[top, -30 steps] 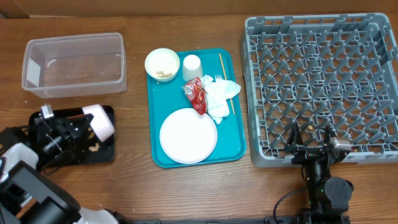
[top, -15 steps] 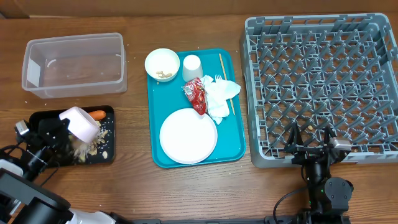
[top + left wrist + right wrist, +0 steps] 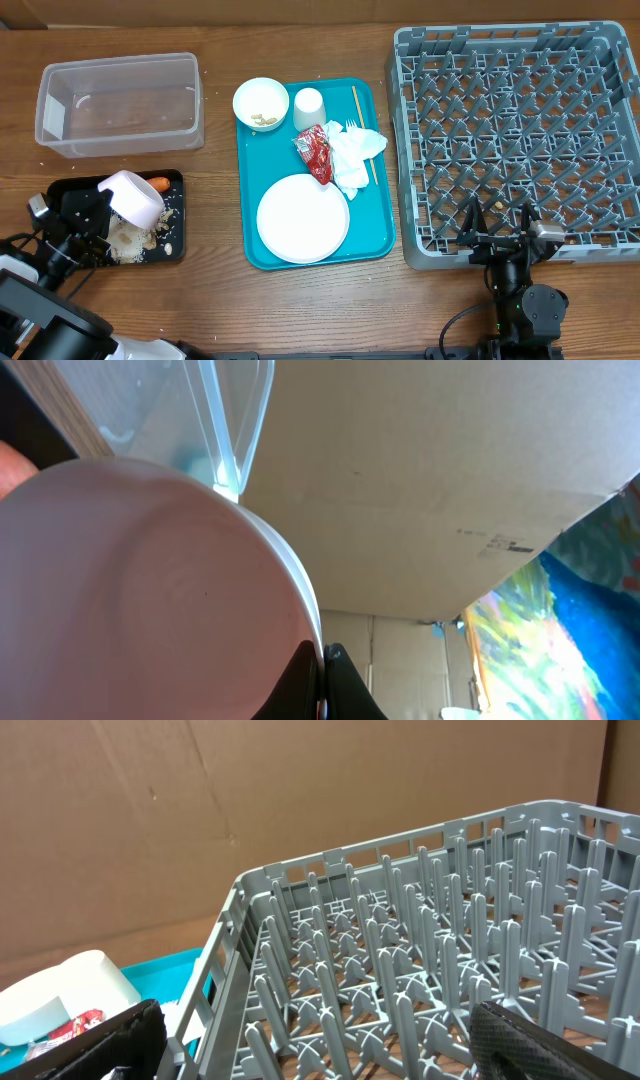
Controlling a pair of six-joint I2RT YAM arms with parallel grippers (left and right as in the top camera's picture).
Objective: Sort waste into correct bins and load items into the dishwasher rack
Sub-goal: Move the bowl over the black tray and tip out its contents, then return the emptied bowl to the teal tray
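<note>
- Jaws of left gripper [image 3: 98, 208] clamped on rim of tipped bowl [image 3: 133, 196], held on its side over black tray [image 3: 176, 256].
- Scraps [image 3: 128, 238] + carrot [image 3: 158, 184] lie in that tray; clear tub [image 3: 120, 105] sits just behind it.
- Right gripper [image 3: 497, 232]: fingers wide apart, holding nothing, at near edge of rack [image 3: 520, 120].
- Teal tray [image 3: 250, 160] in the middle carries plate [image 3: 303, 218], second bowl [image 3: 261, 103] w/ bits inside, cup [image 3: 308, 105], stick [image 3: 355, 110], red wrapper [image 3: 315, 152], napkins [image 3: 355, 155].
</note>
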